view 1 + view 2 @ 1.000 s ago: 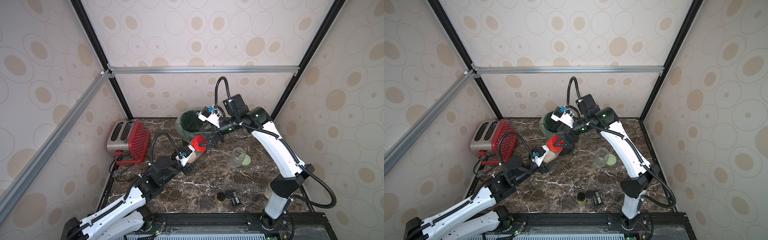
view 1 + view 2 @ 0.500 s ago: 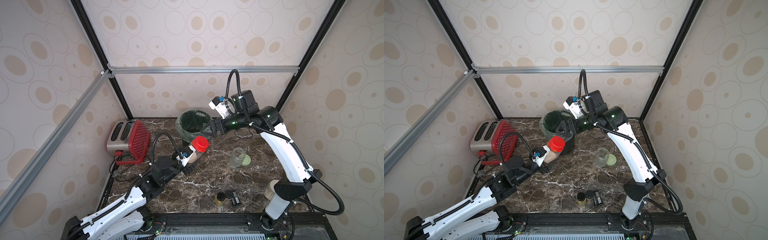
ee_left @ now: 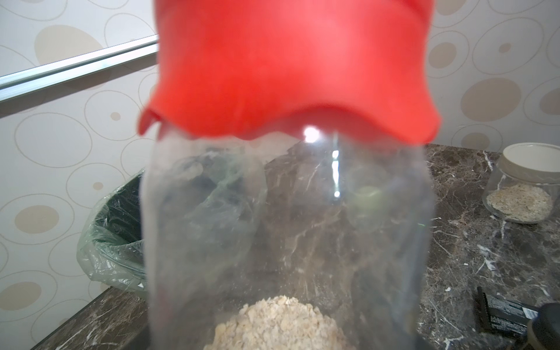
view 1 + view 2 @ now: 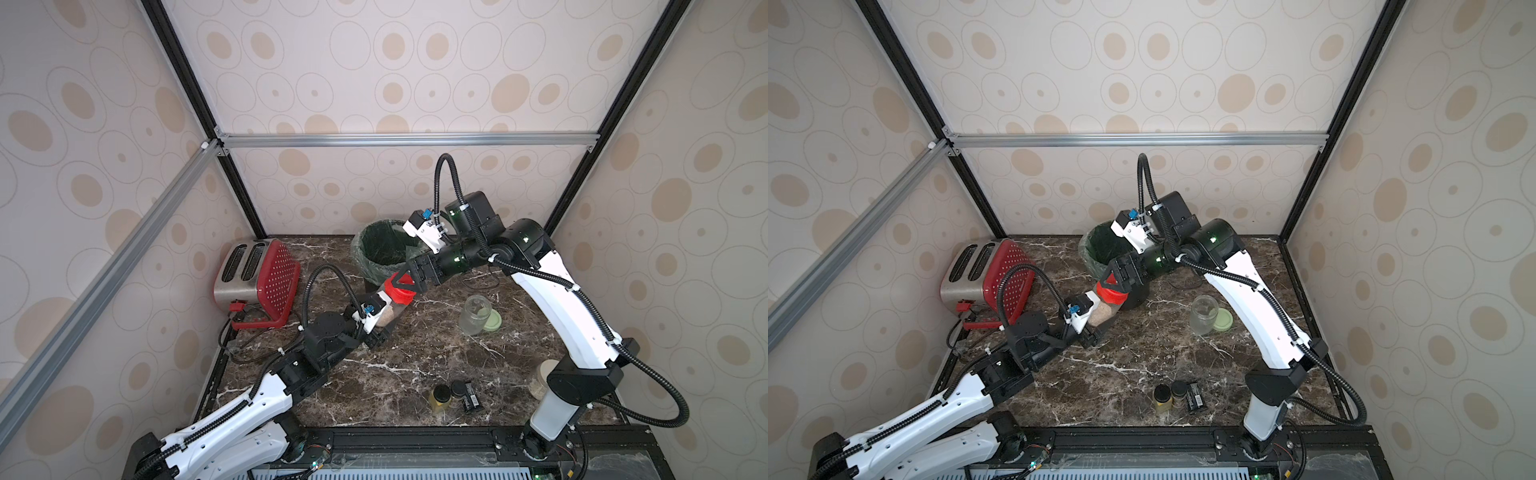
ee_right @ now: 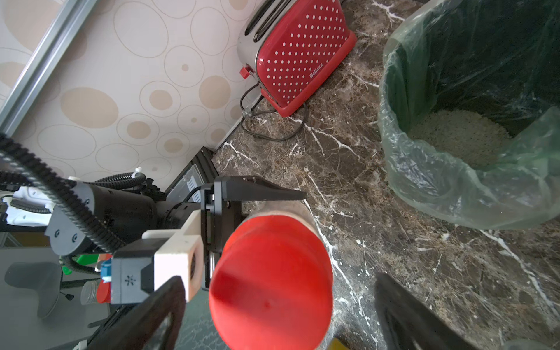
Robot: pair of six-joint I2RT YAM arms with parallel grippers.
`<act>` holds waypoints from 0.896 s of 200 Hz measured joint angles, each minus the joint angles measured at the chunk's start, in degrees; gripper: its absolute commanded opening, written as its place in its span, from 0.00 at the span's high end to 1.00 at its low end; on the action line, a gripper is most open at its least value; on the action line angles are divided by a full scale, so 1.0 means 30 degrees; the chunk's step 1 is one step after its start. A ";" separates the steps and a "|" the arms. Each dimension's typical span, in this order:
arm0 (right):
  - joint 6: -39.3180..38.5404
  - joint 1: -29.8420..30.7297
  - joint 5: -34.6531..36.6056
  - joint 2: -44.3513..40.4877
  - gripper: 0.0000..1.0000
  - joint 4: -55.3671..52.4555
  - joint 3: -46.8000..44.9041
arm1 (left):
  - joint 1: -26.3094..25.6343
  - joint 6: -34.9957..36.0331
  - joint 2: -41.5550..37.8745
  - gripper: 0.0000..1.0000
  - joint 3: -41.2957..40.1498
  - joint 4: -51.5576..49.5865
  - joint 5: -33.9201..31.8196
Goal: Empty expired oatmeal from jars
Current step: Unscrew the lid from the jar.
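A clear jar (image 4: 388, 311) with a red lid (image 4: 400, 289) is tilted above the table, and my left gripper (image 4: 376, 322) is shut on its body. Pale oatmeal (image 3: 278, 324) lies in its lower end. My right gripper (image 5: 286, 315) stands open astride the red lid (image 5: 269, 285), with a gap showing on each side. An empty lidless jar (image 4: 473, 313) stands beside its pale green lid (image 4: 493, 321). A beige-lidded jar (image 3: 525, 185) holding oatmeal stands by the right arm's base.
A bin lined with a green bag (image 4: 382, 249) stands at the back, with oatmeal (image 5: 460, 133) inside. The red toaster (image 4: 257, 278) and its cable are at the back left. Two small dark-capped bottles (image 4: 441, 397) and a black packet (image 4: 471, 401) sit near the front edge.
My right gripper lifted back from the red lid half a second ago and has returned over it. The left arm and the jar have stayed put.
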 measured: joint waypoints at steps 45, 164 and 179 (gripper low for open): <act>-0.0270 0.0102 0.0066 0.0000 0.04 -0.0124 -0.0663 | 0.0000 0.0007 -0.0007 0.60 0.0000 -0.0007 0.0007; -0.7395 -0.0313 -0.3067 0.0561 0.64 -0.0933 -0.0277 | 0.0000 0.0168 -0.0189 0.60 0.0000 -0.0248 0.0102; -1.0688 -0.0772 -0.4240 0.0656 0.57 -0.1552 -0.0204 | -0.0051 0.0204 -0.0182 0.61 0.0000 -0.0233 0.0335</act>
